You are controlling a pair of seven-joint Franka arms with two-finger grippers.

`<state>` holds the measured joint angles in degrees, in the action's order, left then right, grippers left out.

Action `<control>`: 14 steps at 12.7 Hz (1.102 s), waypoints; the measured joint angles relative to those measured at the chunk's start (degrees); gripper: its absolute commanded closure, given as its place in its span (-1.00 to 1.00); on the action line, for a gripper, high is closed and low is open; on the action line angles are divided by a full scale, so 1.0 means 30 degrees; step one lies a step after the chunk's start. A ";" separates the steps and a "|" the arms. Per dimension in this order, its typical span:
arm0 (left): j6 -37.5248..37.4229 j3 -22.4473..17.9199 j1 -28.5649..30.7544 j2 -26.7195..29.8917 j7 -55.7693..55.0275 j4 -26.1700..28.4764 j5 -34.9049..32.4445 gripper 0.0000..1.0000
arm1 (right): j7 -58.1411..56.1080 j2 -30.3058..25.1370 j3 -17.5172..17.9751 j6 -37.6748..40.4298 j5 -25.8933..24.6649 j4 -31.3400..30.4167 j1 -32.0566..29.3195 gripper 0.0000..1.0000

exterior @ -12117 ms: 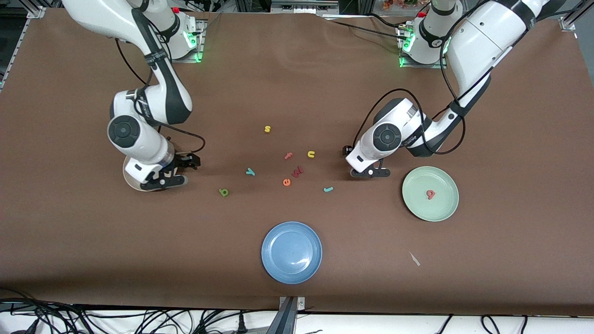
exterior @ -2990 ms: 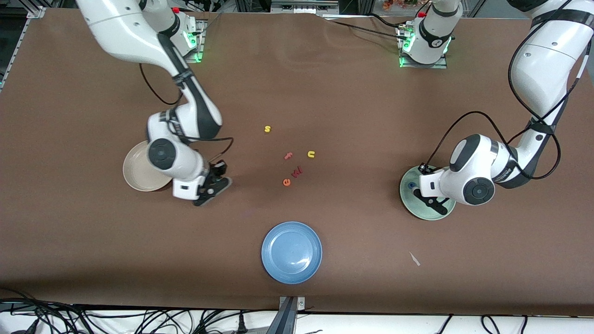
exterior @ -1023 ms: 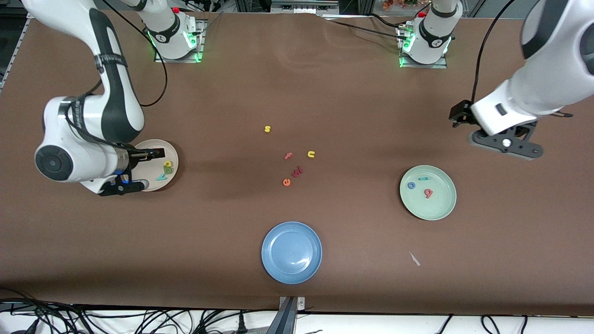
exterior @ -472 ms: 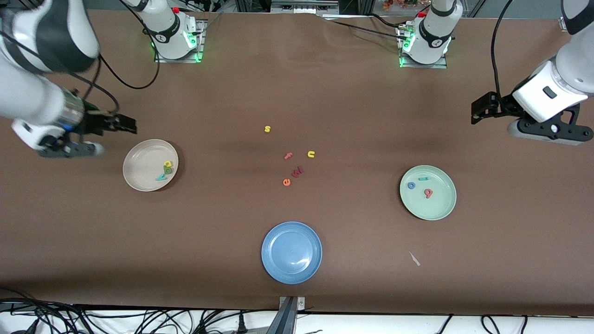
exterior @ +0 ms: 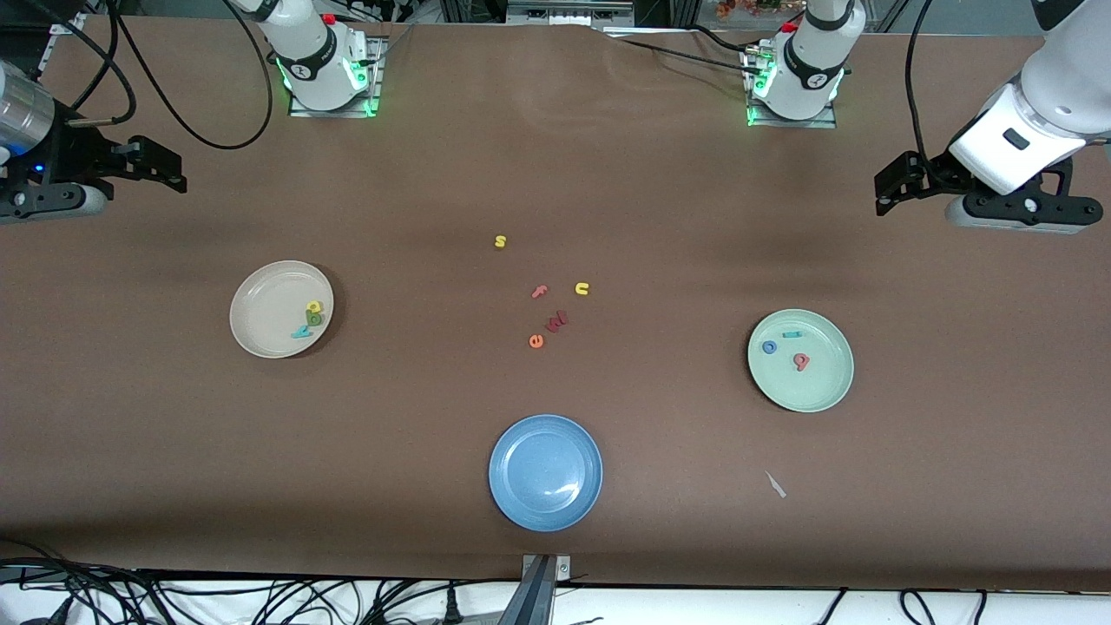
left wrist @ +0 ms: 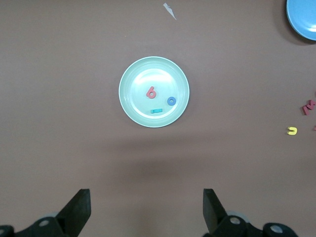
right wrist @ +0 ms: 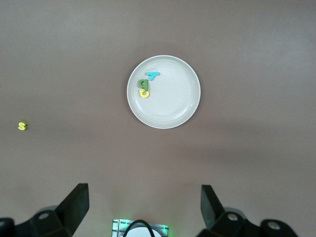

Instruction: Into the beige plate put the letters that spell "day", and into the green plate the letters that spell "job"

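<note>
Beige plate point(exterior: 281, 309): holds d point(exterior: 314, 306), a point(exterior: 312, 319), y point(exterior: 301, 332), clustered at plate's 3 o'clock edge; sorted, "day" judged done.
Green plate point(exterior: 800, 360): holds j point(exterior: 790, 334), o point(exterior: 769, 347), b point(exterior: 801, 361), spread about 10 o'clock of centre; "job" judged done.
Blue plate point(exterior: 545, 471): unused.
Left gripper point(exterior: 903, 182): raised over bare table, 1 o'clock of green plate; jaws wide apart, nothing held.
Right gripper point(exterior: 152, 165): raised over table, 11 o'clock of beige plate; jaws wide apart, nothing held.

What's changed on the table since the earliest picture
The green a, teal y and yellow d now lie in the beige plate; the teal j and blue o joined the red b in the green plate. Both grippers, left and right, withdrew, open and empty. Stray letters and the blue plate stayed.
</note>
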<state>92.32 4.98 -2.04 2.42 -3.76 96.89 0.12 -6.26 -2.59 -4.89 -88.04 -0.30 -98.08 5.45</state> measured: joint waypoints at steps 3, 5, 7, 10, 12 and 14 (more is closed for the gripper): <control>0.0081 -0.0089 0.0003 -0.0029 -0.0019 0.0022 0.0000 -1.00 | -0.0399 0.0080 -0.0526 -0.0038 0.0000 0.0013 -0.0007 -1.00; 0.0247 -0.0139 0.0068 -0.0198 -0.0118 -0.0070 0.0000 -1.00 | -0.0407 0.0147 -0.0556 -0.0044 -0.0006 0.0292 0.0004 -1.00; 0.0257 -0.0200 0.0144 -0.0347 -0.0232 -0.0164 0.0000 -1.00 | -0.0407 0.0167 -0.0555 0.0007 -0.0056 0.0519 0.0020 -1.00; 0.0257 -0.0219 0.0154 -0.0399 -0.0308 -0.0224 0.0000 -1.00 | -0.0407 0.0552 -0.0689 -0.0151 -0.0026 0.0348 0.0005 -1.00; 0.0255 -0.0220 0.0155 -0.0410 -0.0358 -0.0237 0.0000 -1.00 | -0.0405 0.1362 -0.1029 -0.1378 0.0023 0.0244 -0.0001 -1.00; 0.0251 -0.0222 0.0187 -0.0417 -0.0413 -0.0238 0.0000 -1.00 | -0.0406 0.1723 -0.1157 -0.1336 0.0023 0.0243 -0.0001 -1.00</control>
<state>93.07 4.31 -1.48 1.17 -5.00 96.18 0.12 -7.48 2.58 -8.36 -92.05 -0.23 -97.35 5.44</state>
